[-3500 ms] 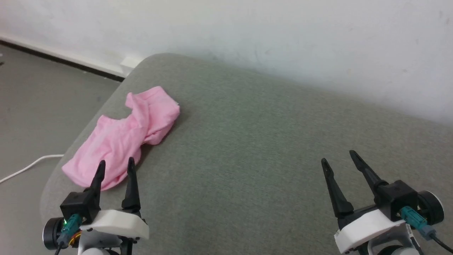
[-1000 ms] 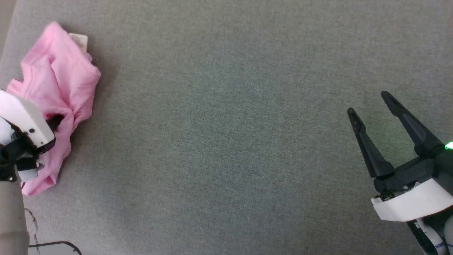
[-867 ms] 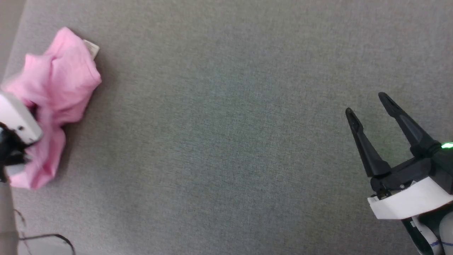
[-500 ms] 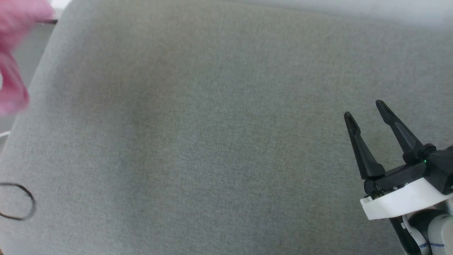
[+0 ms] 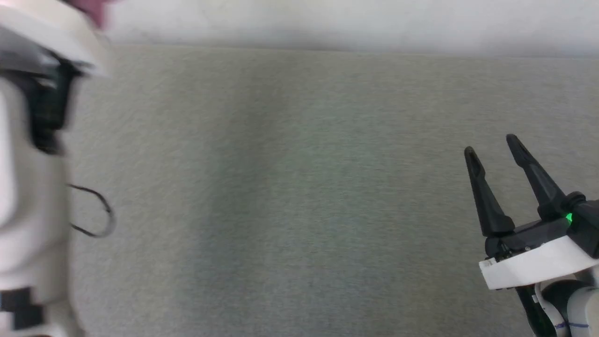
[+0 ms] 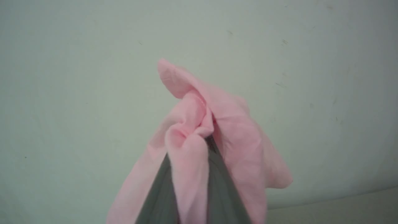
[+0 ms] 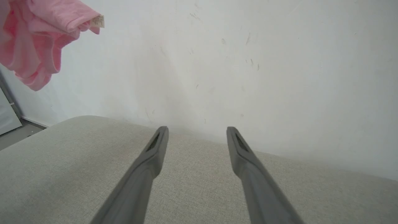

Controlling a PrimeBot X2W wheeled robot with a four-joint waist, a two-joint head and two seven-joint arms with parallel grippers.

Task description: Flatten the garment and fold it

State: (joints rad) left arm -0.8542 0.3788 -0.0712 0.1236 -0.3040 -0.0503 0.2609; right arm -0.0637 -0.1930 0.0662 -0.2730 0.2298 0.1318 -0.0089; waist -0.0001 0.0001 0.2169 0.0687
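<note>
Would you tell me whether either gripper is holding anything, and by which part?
The left gripper pinches a bunched fold of the pink shorts, which hang in the air; the right gripper is open and empty.

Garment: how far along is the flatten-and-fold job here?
Done: the garment is grasped, the left pincer shut on a bunch of it. In hand: it hangs crumpled in the air before the wall, off the grey cushion. Left: laying it down, flattening and every fold; the right pincer is open and empty above the cushion.
</note>
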